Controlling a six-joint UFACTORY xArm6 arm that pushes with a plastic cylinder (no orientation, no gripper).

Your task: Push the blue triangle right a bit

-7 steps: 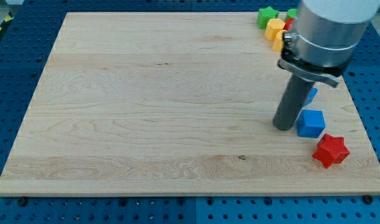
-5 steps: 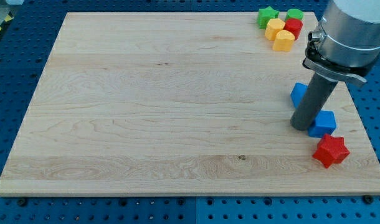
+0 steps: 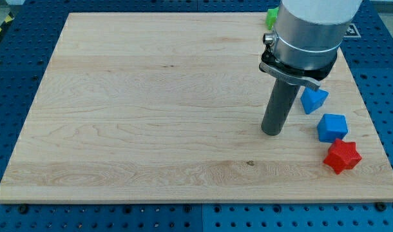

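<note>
My tip [image 3: 271,133] now farther left, clear of the blue triangle [image 3: 312,100].

The blue triangle [image 3: 313,100] is lying flat on the bench near its right edge, roughly midway along; one corner is pointing right.

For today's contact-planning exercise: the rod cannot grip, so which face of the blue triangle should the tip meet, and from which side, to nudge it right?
Meet the blue triangle on its flat left face, coming from the view's left. My tip sits lower-left of it, so probably move up-view first. The triangle's point faces right, toward bare board.
</note>
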